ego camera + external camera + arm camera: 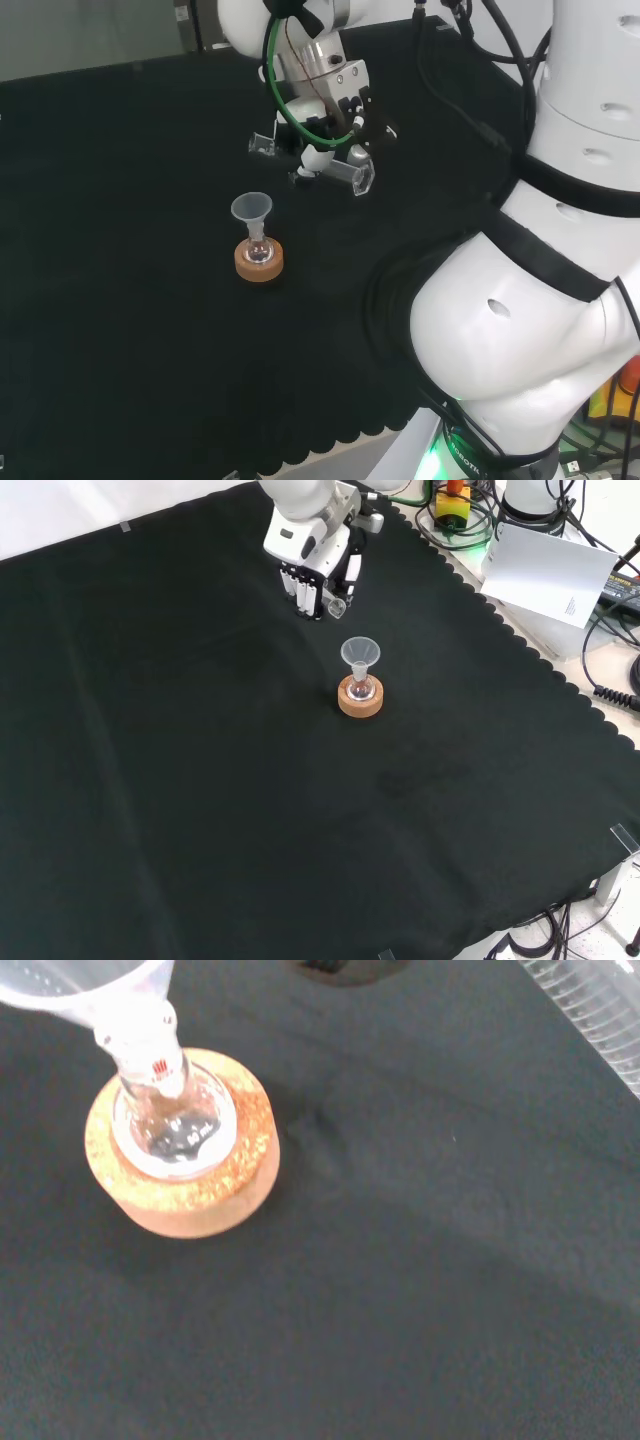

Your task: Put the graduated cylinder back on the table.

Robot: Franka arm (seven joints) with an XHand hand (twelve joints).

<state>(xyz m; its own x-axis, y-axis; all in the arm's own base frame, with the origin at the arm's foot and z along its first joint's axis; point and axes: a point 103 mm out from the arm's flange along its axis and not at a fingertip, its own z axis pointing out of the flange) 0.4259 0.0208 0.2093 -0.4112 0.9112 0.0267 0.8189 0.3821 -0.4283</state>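
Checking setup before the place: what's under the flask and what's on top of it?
The flask sits in a cork ring stand on the black cloth. A clear funnel stands in its neck. The cloth beneath the ring is covered.

Even overhead light, soft shadows; funnel (85, 990) blurred in wrist view

Tan cork ring (360, 702) and clear funnel (360, 652) on black cloth (200, 780).

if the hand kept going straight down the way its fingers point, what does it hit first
Probably bare black cloth. The hand, curled round the graduated cylinder, hangs beside the flask on its cork ring, though depth is uncertain.
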